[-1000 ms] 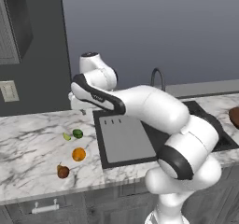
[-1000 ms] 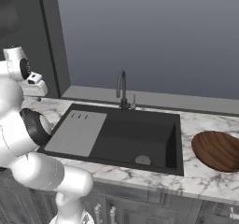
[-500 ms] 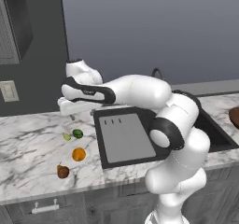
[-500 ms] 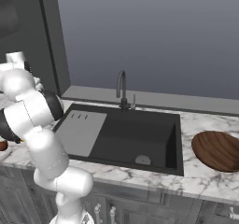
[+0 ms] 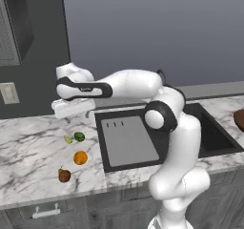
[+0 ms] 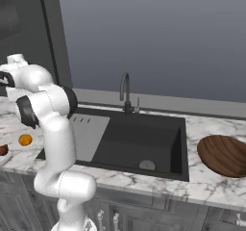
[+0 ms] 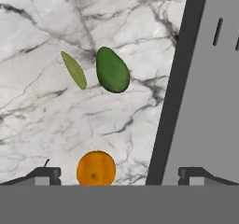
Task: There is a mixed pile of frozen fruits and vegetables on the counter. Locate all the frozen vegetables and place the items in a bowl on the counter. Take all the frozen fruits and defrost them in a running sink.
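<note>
Arm: is swinging out from over the drainboard to hang above the pile, which earlier lay off to its side.
Fingers: are standing spread wide, holding nothing.
Pile: orange ball is lying well below the fingertips, dark green item and pale bit just beyond, on the counter.
Bowl: is sitting well apart, past the sink.
Meaning: a first pick is coming; nothing is sorted yet.
</note>
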### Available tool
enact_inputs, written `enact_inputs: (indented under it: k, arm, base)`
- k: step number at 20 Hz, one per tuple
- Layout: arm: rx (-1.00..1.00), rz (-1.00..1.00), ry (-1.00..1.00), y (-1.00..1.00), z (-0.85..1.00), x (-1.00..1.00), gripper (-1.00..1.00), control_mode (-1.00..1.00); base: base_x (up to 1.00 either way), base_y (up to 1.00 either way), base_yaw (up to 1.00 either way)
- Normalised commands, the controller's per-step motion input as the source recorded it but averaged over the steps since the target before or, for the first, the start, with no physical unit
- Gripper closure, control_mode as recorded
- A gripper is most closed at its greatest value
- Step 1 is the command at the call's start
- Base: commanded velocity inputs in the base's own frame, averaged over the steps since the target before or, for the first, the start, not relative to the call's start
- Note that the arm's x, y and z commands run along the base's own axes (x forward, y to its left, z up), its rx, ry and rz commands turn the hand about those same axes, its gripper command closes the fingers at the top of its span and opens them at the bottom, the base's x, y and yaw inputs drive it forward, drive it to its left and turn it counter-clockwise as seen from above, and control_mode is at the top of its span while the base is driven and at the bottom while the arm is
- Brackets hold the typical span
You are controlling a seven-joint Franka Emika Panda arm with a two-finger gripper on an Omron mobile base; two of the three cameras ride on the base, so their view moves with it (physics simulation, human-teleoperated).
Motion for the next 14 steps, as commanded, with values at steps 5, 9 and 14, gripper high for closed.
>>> enact_inputs:
  k: [5, 9, 14]
  arm:
    - [0.00, -0.01, 0.01, 0.00, -0.30, 0.42, -1.00, -1.00]
    - [0.00, -0.05, 0.01, 0.06, -0.41, 0.51, -1.00, -1.00]
    - [0.15, -0.02, 0.00, 0.18, -0.43, 0.35, -1.00, -1.00]
  base:
    - [0.00, 0.00, 0.00]
    - [0.00, 0.00, 0.00]
    - [0.00, 0.00, 0.00]
